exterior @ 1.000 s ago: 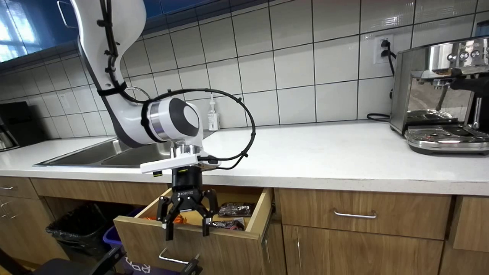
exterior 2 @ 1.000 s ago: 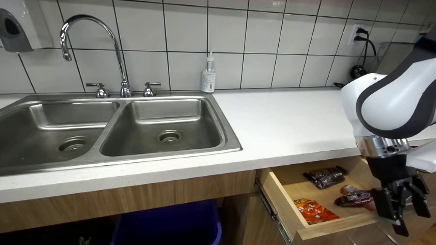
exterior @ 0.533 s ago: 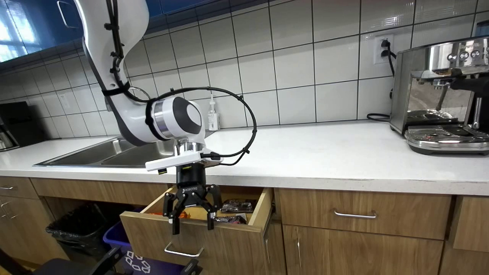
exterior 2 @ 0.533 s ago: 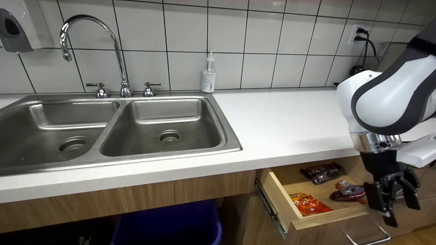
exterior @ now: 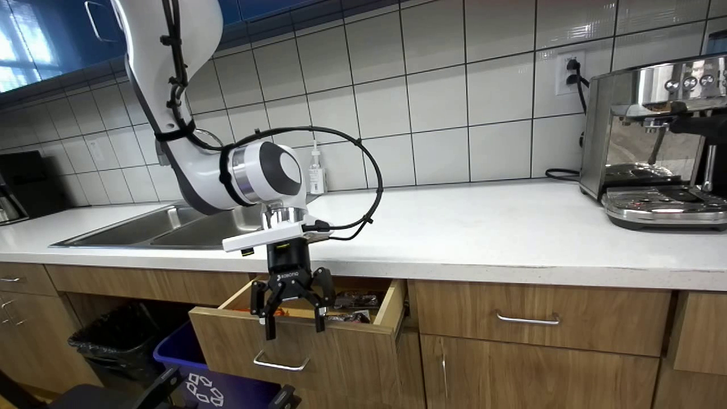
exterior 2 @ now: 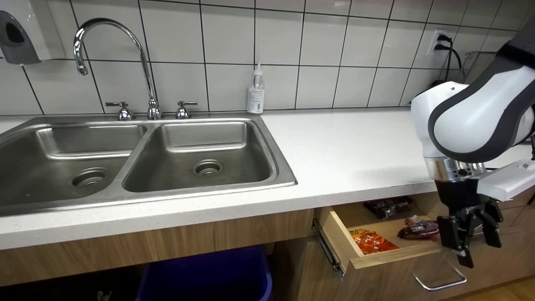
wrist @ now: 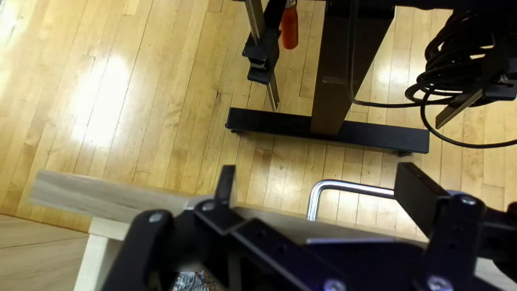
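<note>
My gripper [exterior: 295, 328] hangs fingers-down at the front of a partly open wooden drawer [exterior: 341, 355], its jaws wide apart and nothing between them. In an exterior view the gripper [exterior 2: 479, 251] overlaps the drawer's front panel [exterior 2: 380, 278]; whether a finger touches the panel I cannot tell. The silver drawer handle [exterior: 281, 366] sits lower on that panel, and in the wrist view the handle [wrist: 351, 186] appears between and beyond the fingertips. Inside the drawer lie an orange snack bag [exterior 2: 372, 241], a dark brown packet [exterior 2: 388, 207] and a dark red wrapper [exterior 2: 419, 230].
Above the drawer runs the white countertop [exterior: 454, 227], with a double sink [exterior 2: 209, 154] and a pump bottle [exterior 2: 256, 94]. A blue bin [exterior: 227, 389] and a black-lined bin [exterior: 119, 335] stand below. The wrist view shows a black stand base [wrist: 375, 133] on the floor.
The drawer has slid some way inward, and my gripper has moved along with it toward the cabinet and slightly up. Its jaws have stayed wide apart.
</note>
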Available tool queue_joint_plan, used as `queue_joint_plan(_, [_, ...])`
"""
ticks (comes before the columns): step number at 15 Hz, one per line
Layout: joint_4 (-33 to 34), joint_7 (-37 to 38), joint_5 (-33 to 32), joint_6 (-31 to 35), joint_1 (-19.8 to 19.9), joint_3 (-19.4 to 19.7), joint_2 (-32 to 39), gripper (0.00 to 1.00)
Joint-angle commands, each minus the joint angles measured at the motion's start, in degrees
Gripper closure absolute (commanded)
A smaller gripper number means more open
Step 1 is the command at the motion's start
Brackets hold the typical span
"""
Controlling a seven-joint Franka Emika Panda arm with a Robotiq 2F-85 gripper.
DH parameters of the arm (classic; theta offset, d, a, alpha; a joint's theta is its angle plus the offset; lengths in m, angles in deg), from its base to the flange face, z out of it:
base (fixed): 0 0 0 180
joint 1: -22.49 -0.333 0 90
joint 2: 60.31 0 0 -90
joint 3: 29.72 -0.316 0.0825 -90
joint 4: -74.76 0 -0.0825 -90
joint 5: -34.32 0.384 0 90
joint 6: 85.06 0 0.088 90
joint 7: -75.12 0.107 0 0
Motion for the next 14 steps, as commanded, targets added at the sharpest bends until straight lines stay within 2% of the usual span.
queue_joint_plan(1, [2.4,1.5,-1.7,3.1,0.0,0.1,2.3,0.00])
queue_joint_plan(14, [3.2,4.0,-6.3,10.0,-1.2,0.7,3.3,0.00])
